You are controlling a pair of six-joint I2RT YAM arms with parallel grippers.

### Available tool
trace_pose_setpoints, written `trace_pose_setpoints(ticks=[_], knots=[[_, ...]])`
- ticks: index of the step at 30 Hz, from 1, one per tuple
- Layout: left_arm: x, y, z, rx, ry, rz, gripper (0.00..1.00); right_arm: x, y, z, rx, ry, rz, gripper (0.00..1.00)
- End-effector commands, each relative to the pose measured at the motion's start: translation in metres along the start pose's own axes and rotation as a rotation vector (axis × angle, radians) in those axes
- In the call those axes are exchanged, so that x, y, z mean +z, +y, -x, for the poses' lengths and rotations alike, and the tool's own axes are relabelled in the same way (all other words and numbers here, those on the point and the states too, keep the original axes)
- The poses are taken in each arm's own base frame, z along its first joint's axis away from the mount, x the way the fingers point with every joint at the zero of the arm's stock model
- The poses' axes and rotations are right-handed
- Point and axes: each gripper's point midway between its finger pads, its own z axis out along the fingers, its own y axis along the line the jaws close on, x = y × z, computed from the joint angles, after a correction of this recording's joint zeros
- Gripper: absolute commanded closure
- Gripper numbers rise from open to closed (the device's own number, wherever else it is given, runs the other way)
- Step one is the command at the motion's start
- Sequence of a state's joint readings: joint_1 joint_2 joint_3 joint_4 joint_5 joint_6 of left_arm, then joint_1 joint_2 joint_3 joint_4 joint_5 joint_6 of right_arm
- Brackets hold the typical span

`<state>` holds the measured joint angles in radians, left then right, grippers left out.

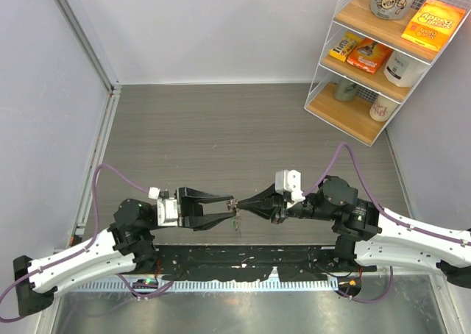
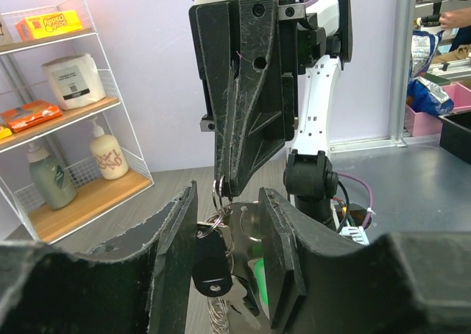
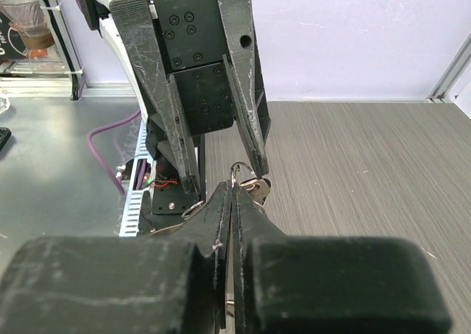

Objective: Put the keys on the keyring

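The right gripper (image 3: pixel 232 196) is pinched fully closed on the top of the keyring (image 2: pixel 218 188), holding it in the air above the near edge of the table (image 1: pixel 221 128). Below the ring hang the keys (image 2: pixel 212 265), one with a dark head, beside a green piece (image 2: pixel 257 279). The left gripper (image 2: pixel 229 193) faces it from the left, its jaws about half apart, one on each side of the hanging bunch. Whether either finger touches a key cannot be told. A wire shelf rack (image 1: pixel 383 54) with bottles and boxes stands at the far right.
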<state>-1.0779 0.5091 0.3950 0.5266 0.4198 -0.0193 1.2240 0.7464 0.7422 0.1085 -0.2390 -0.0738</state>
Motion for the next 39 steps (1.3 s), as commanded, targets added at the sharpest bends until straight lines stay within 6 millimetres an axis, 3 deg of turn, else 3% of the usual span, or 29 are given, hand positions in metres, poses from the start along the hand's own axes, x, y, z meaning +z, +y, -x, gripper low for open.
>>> trace_pose_setpoints(ticks=[1, 6, 16, 30, 34, 39], knots=[[0.006, 0.003, 0.025, 0.027, -0.062, 0.002, 0.59, -0.002, 0.003, 0.036, -0.036, -0.117, 0.012, 0.95], [0.007, 0.003, 0.022, 0.023, -0.05, 0.001, 0.68, -0.003, 0.004, 0.04, -0.042, -0.132, 0.016, 0.95], [0.008, 0.005, 0.017, 0.023, -0.034, 0.006, 0.7, -0.005, 0.007, 0.045, -0.056, -0.156, 0.026, 0.95], [0.007, 0.004, 0.017, 0.017, -0.027, 0.002, 0.84, -0.002, 0.012, 0.047, -0.075, -0.18, 0.046, 0.95], [0.007, 0.003, 0.019, 0.019, -0.03, 0.0, 1.0, -0.001, 0.012, 0.047, -0.076, -0.179, 0.049, 0.95], [0.006, 0.002, 0.02, 0.017, -0.031, -0.006, 1.0, 0.001, 0.013, 0.044, -0.074, -0.166, 0.053, 0.95]])
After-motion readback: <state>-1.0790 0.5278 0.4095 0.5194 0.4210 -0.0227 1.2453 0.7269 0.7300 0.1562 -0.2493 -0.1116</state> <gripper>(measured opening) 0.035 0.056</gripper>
